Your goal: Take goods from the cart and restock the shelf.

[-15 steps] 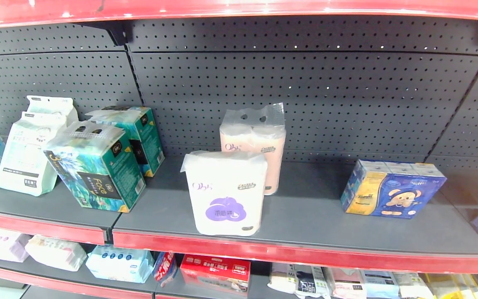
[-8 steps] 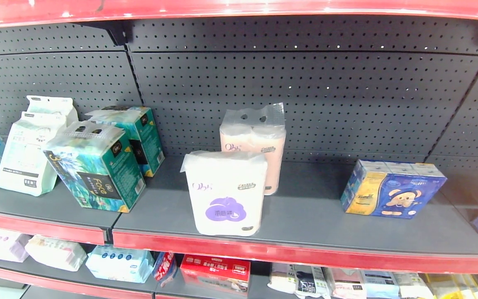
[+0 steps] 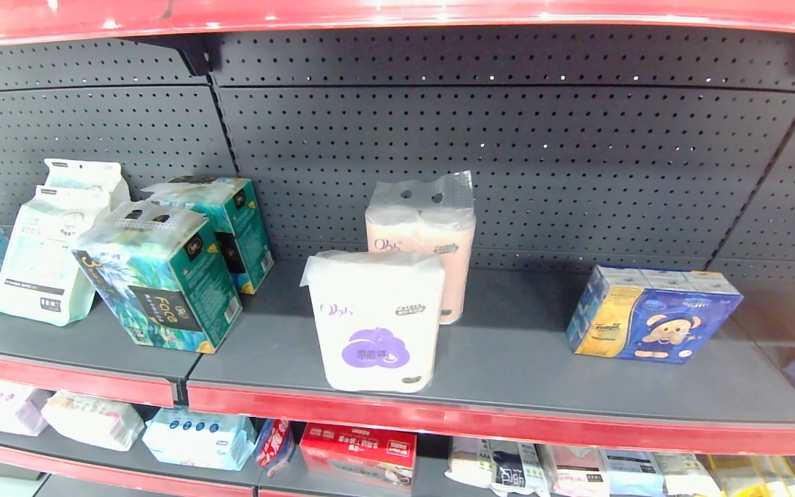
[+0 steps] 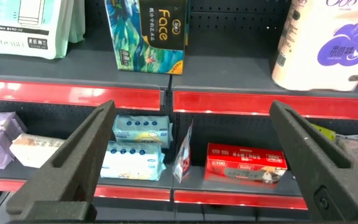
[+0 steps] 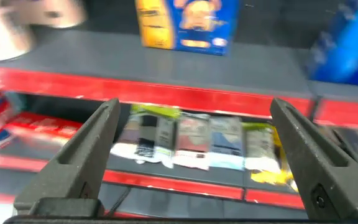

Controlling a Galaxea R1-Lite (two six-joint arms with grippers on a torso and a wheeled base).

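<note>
- Nothing has moved across the head-view sequence: every pack on the shelf point(image 3: 508, 422) keeps its position, and the camera has not shifted.
- Reference item: white roll pack point(image 3: 375, 324), upright at the shelf's front edge.
- Pink roll pack point(image 3: 432, 241): directly behind the reference, close against it.
- Green carton point(image 3: 159, 279): left of the reference and tilted, with a second green one behind it.
- Blue multipack point(image 3: 653, 314): well to the right of the reference, with bare shelf between.
- Left gripper point(image 4: 191, 106): fingers spread wide with nothing between them. It faces the red shelf edge below and left of the reference.
- Right gripper point(image 5: 194, 102): likewise released and empty, facing the edge below the blue multipack.
- Assessment: no stock is in hand, so the next cycle would begin with a pick from the cart. The bare span right of the reference looks the likeliest slot.
- Labelling: the reference carries a purple cloud emblem and the multipack a cartoon bear. Printed text is not transcribed.
</note>
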